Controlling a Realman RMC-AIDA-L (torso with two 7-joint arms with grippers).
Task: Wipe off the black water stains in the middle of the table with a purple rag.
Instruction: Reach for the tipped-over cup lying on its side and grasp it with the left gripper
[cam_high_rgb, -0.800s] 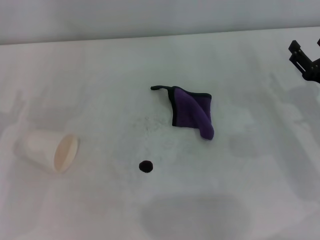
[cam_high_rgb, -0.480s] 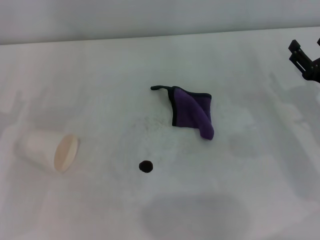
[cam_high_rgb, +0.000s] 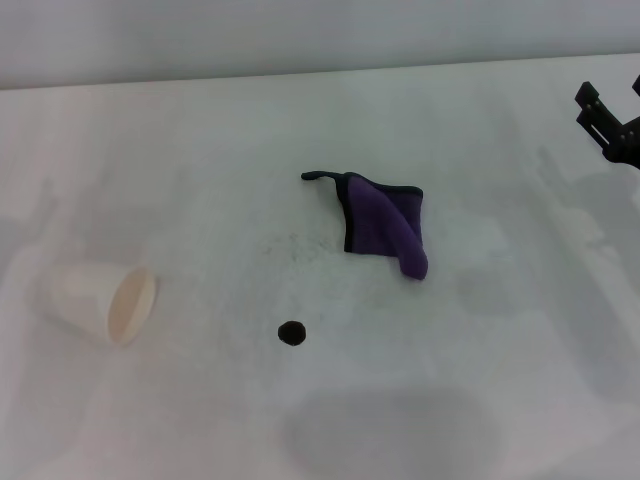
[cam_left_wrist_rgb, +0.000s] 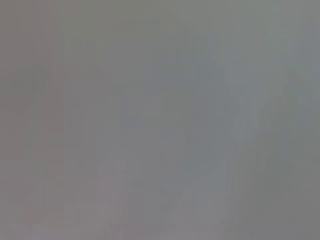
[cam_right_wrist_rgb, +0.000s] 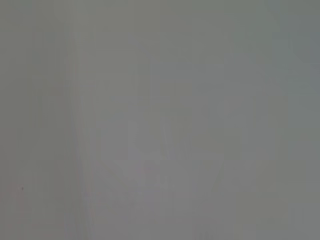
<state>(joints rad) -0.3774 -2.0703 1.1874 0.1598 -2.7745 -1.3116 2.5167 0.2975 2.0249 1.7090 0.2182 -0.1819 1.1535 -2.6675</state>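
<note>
Purple rag (cam_high_rgb: 382, 226) and black water stains (cam_high_rgb: 290, 332) are seen lying apart on the table (cam_high_rgb: 520, 380).

The rag is crumpled near the middle, its loop tail pointing left; the small round stain sits nearer and to its left, untouched. A white paper cup (cam_high_rgb: 98, 301) is tipped on its side at the near left. The right gripper (cam_high_rgb: 610, 125) is seen at the far right edge, well away from the rag; its fingers are open. Both wrist views are blank grey.
</note>
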